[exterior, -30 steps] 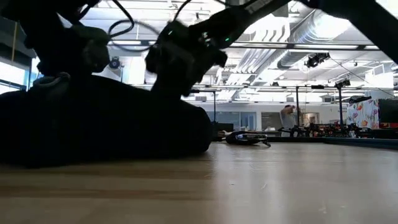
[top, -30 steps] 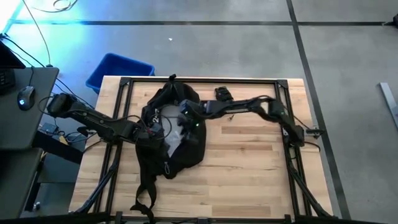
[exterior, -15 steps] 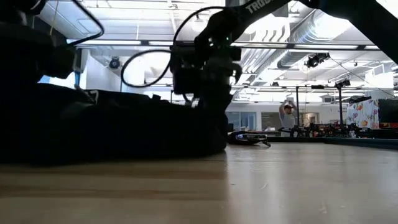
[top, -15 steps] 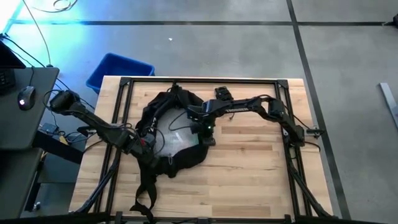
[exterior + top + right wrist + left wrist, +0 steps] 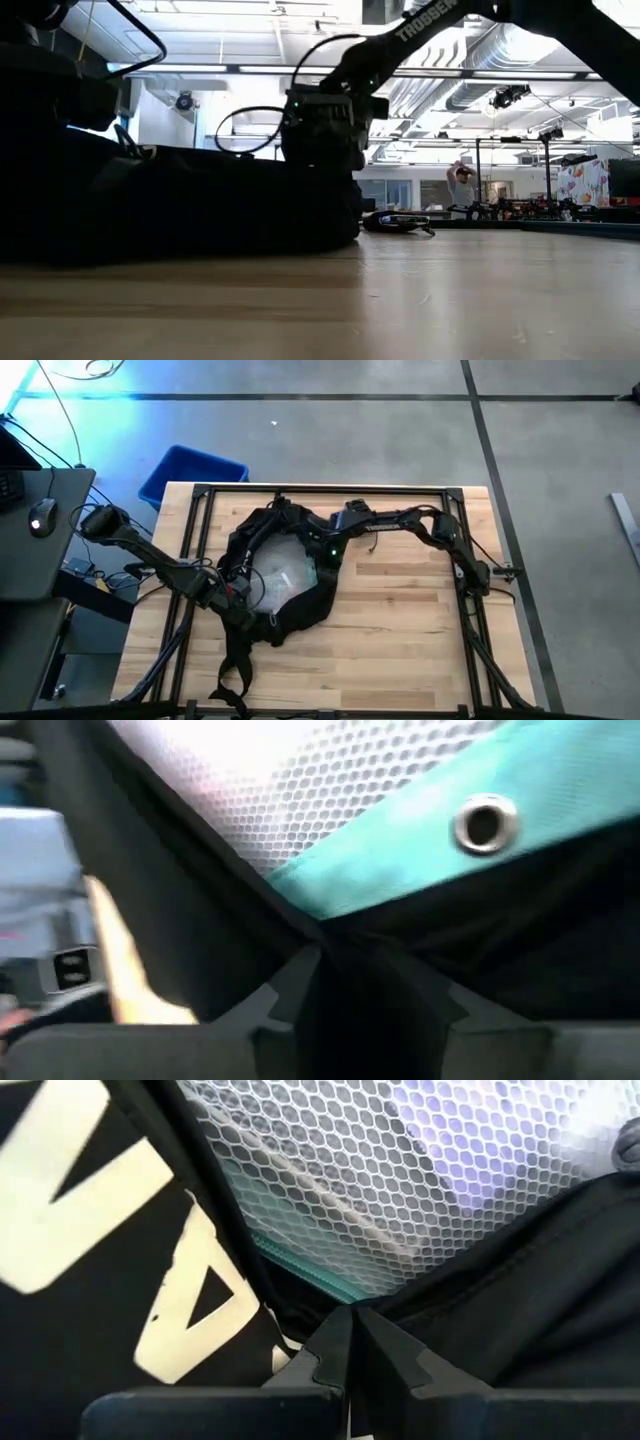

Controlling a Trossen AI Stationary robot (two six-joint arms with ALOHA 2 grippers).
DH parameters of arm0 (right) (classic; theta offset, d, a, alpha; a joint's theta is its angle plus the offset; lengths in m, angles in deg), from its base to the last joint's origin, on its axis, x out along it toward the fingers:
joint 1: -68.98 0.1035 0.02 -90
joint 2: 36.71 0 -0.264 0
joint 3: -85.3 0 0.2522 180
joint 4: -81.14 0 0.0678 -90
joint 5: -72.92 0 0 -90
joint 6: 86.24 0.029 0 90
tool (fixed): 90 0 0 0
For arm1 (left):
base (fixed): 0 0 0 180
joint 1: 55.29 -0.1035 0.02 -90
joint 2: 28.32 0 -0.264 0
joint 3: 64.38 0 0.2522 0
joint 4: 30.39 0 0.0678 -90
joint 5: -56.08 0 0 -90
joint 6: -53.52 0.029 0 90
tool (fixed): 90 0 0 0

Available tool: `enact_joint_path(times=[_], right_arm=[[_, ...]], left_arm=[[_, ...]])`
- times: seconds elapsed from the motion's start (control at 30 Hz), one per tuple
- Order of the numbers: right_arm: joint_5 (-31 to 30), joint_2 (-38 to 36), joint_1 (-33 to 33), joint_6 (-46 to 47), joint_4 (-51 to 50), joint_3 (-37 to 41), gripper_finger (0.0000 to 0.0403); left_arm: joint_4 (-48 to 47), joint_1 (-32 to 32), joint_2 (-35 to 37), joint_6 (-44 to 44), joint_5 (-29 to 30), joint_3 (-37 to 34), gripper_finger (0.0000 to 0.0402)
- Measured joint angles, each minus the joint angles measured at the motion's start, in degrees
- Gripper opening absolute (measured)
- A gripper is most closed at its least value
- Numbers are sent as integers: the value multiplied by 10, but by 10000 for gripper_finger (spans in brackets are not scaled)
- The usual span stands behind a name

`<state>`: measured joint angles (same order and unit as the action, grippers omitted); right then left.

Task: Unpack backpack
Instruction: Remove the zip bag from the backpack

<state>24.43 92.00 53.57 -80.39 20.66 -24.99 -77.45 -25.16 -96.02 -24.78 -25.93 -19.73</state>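
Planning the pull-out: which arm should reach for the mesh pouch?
Neither is free: left tool and right tool both pinch the backpack rim. Right sits closer to the mesh pouch, so probably right.

We're in a big open lab/workshop hall: bare concrete floor [image 5: 400, 440] with dark tape lines, exposed ceiling ducts [image 5: 470, 60] and strip lights, equipment stands at the far wall, a person [image 5: 461, 187] back there. Wooden desk [image 5: 400, 620] on black frame; side computer station with mouse [image 5: 40, 515].

The backpack [image 5: 275, 575] lies mid-table [image 5: 400, 640] — a bin [image 5: 190, 472] on the floor beyond the table's far-left corner.
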Motion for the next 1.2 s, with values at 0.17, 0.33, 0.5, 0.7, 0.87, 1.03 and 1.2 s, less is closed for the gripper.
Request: enact_joint_path(times=[0.17,0.33,0.5,0.7,0.87,1.03,1.2], right_arm=[[22,0,-16,67,19,0,135],[-22,-1,-6,147,79,0,178],[-39,-1,-5,214,150,1,187],[-20,-1,-13,275,238,1,185],[-122,-1,-10,291,184,1,183],[-130,-2,13,289,203,0,183],[-100,-1,42,292,271,0,183]], left_arm=[[0,0,0,1,7,0,0],[0,0,0,6,36,0,0],[0,0,0,14,46,0,0],[1,0,0,23,68,0,0],[1,-1,0,31,78,0,0],[2,-1,-3,40,82,0,0],[3,-5,-6,44,104,-4,0]])
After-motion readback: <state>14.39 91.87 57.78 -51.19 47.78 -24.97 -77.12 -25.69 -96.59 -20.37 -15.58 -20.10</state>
